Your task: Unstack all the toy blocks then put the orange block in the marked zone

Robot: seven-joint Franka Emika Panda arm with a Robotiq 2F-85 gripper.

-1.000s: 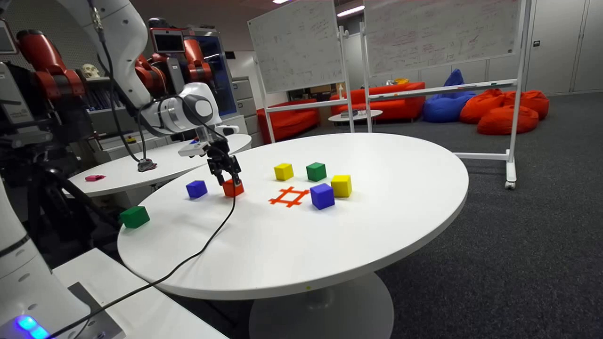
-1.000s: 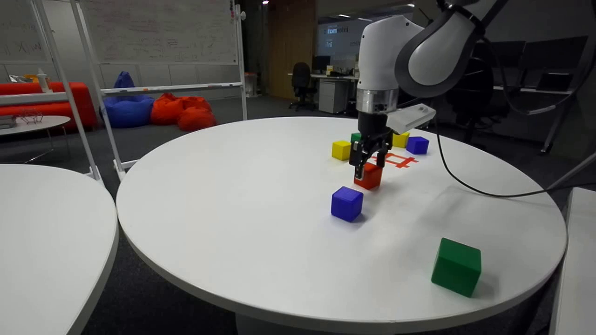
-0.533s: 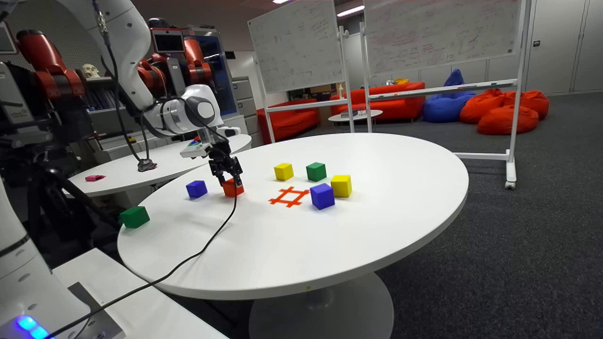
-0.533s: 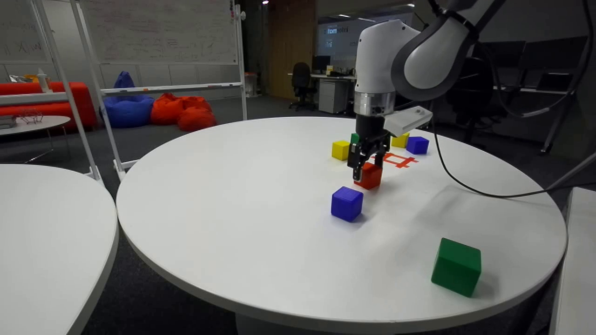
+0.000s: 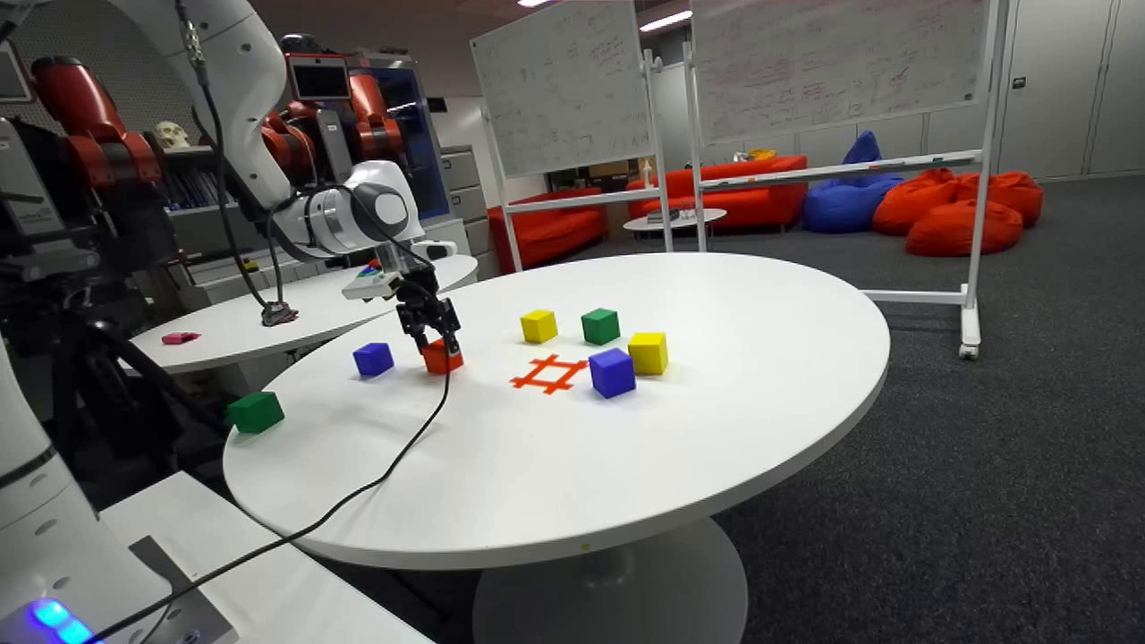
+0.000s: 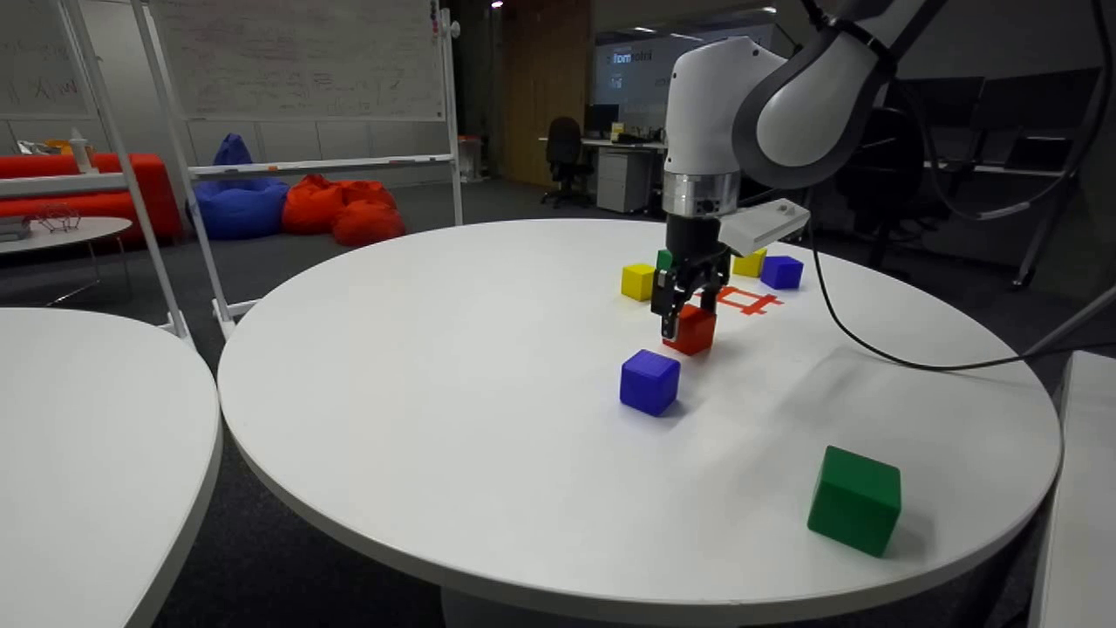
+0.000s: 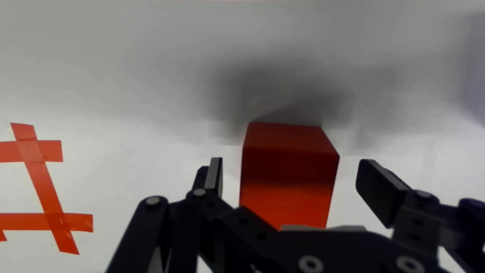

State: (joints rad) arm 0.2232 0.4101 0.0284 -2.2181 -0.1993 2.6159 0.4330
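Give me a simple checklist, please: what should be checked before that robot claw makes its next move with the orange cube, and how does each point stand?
1. Everything unstacked: ok; none of the seven toy blocks sits on another.
2. Orange block resting on the round table: ok.
3. Gripper open, with that block between its jaws: ok; a gap shows on each side in the wrist view.
4. Grip made: not ok; the jaws are not closed on it.
5. Marked zone uncovered: ok; its crossed lines and white middle show.
6. Enough slack in the black cable: cannot tell.
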